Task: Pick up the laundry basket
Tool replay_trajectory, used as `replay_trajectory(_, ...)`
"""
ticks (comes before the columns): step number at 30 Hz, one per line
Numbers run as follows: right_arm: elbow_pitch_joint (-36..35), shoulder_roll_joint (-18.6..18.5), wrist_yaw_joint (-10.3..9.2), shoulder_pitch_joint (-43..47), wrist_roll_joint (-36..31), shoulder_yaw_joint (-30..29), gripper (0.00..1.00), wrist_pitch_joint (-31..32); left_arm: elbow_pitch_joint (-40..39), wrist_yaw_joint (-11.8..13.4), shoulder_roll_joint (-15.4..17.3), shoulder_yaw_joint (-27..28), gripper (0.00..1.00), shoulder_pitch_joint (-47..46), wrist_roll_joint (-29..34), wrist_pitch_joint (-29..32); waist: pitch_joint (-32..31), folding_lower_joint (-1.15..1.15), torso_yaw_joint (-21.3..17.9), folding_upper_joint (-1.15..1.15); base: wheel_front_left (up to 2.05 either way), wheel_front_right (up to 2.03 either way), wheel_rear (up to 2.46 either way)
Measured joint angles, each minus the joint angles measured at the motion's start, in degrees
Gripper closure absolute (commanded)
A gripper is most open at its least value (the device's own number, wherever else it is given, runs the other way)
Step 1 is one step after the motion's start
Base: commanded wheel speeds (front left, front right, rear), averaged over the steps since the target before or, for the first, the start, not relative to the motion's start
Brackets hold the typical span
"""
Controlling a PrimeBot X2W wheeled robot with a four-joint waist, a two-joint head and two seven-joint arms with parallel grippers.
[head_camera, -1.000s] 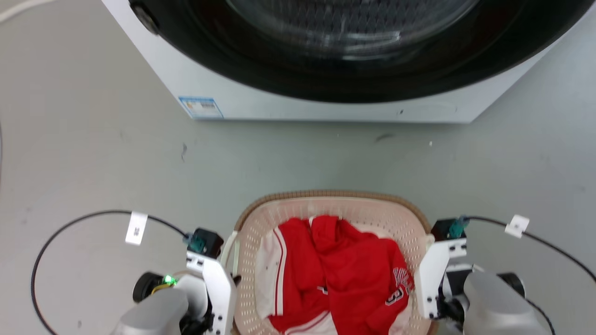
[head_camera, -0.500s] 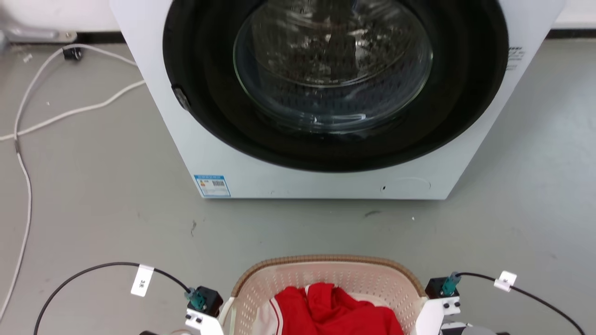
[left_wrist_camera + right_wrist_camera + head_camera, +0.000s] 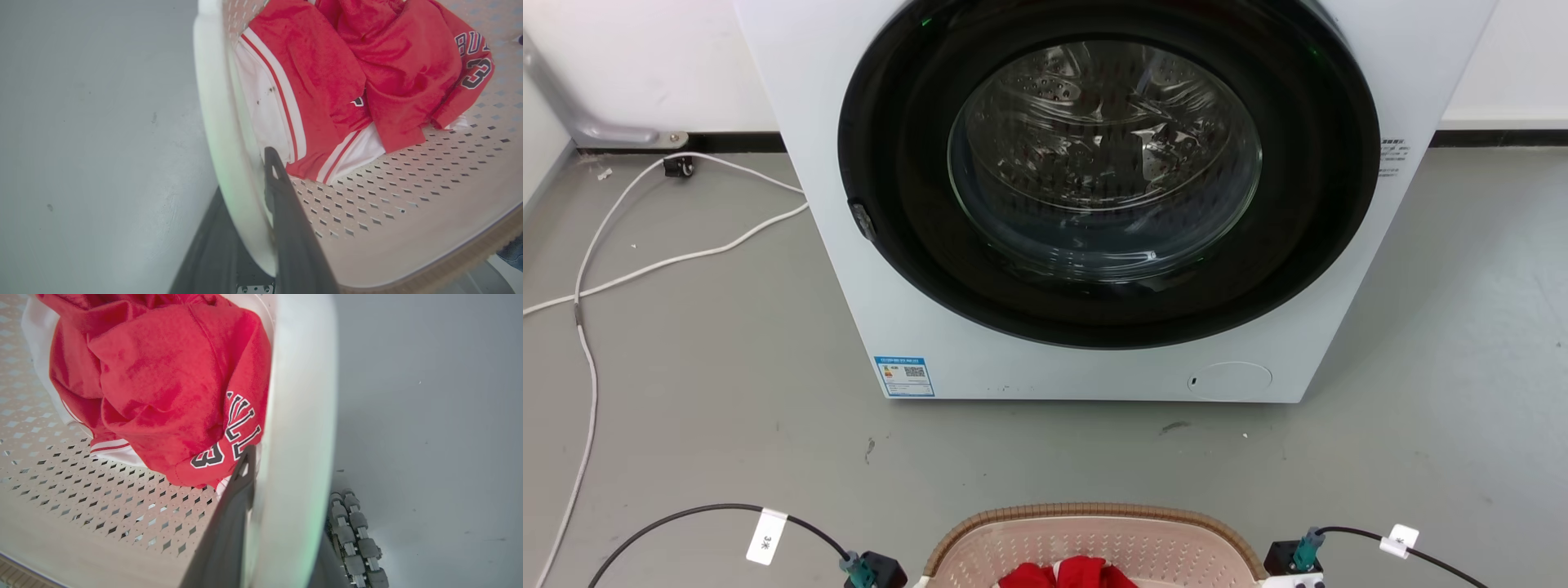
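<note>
The far end of the laundry basket [image 3: 1086, 513], cream with a brown woven rim, shows at the bottom edge of the head view. Red and white clothes [image 3: 367, 69] lie inside it. My left gripper [image 3: 245, 212] is shut on the basket's white left handle [image 3: 220, 122], one dark finger inside the wall and one outside. On the other side, my right gripper [image 3: 282, 522] is shut on the white right handle [image 3: 302, 416] in the same way, with the red jersey [image 3: 163, 388] just beside its inner finger.
A white front-loading washing machine [image 3: 915, 327] with its dark round door closed stands just beyond the basket. White cables [image 3: 645, 265] trail over the grey floor at the far left. Small grey rollers [image 3: 355, 535] show on the floor beside the right handle.
The head camera has tilted upward: the washing machine now fills the view and the basket has slid to the bottom edge. Both grippers stay at the basket's sides.
</note>
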Motion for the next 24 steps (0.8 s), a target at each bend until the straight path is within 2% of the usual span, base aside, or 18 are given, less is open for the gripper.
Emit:
replay_trajectory(10,-0.9,0.0,-0.01,0.5,0.9,0.4,1.00,0.4,-2.5,0.2,1.4,0.0,1.00,1.0,-0.3,0.2,-1.4,0.01,-0.2,0.00,0.00,0.00,0.00)
replay_trajectory(24,-2.6,-0.1,-0.01,2.1,-0.6,-1.4,1.00,-0.2,-6.9,2.1,3.3,0.3,1.00,2.1,-0.6,0.6,-1.5,0.01,0.1,0.00,0.00,0.00,0.00)
